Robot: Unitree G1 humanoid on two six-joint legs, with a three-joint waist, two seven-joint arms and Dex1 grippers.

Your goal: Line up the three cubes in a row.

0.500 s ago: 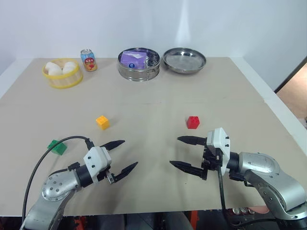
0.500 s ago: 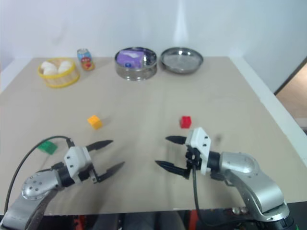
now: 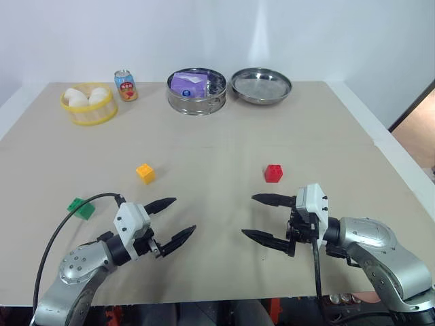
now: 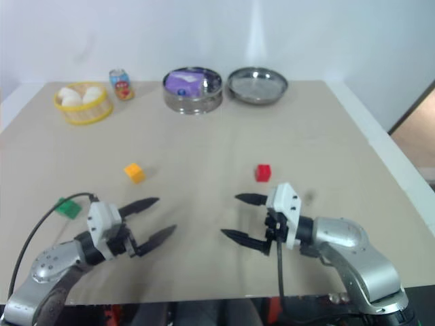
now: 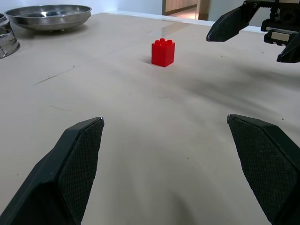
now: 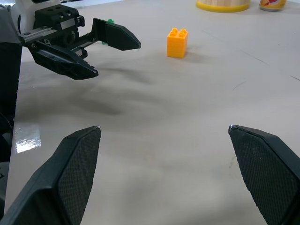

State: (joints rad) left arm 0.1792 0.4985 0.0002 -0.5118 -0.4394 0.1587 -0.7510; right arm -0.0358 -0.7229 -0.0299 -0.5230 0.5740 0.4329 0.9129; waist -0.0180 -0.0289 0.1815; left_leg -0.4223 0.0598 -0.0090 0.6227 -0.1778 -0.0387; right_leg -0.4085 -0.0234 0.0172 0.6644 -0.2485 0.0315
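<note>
1. The table (image 3: 224,129), tan and wide, stands against a white wall; a strip of bare floor shows at its right.
2. The left gripper (image 3: 174,221) has turned slightly in place; the right gripper (image 3: 264,218) has not moved. Both have fingers apart, empty.
3. The cubes are unmoved and scattered: red cube (image 3: 273,173), yellow cube (image 3: 145,173), green cube (image 3: 81,208). No row is begun.

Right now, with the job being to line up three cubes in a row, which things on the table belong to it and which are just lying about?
Part of the job: red cube; yellow-orange cube; green cube.

Just lying about: drink can; yellow basket of white buns; steel tin holding a purple packet; empty steel dish.
</note>
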